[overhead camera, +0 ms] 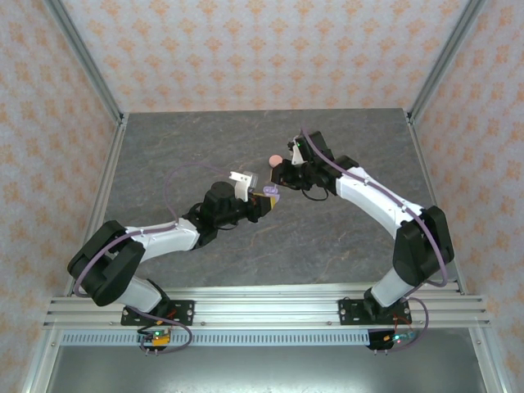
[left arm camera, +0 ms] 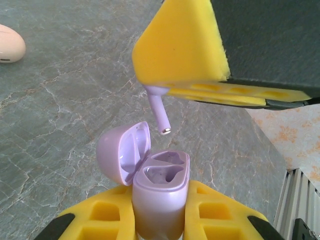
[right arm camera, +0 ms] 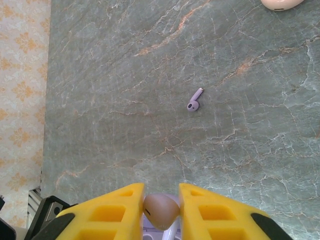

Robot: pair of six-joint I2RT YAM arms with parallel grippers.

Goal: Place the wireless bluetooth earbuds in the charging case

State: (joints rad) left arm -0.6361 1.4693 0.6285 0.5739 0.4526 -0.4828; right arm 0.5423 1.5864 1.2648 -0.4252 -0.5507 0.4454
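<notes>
- The left fingers are clamped on the lilac charging case, holding it upright with its lid open and both sockets facing up, empty
- Just above, the right fingers pinch the held lilac earbud by its head, stem down, seemingly ready for lowering; the lid alongside is the likeliest snag
- Beyond the right fingers, a loose lilac earbud lies on the surface, well apart; farther off sits a pale pink rounded piece

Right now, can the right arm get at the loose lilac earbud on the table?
Likely not yet. The loose earbud lies on bare table, so the way is free, but the right pincer is shut on another earbud above the open case in the left pincer.
</notes>
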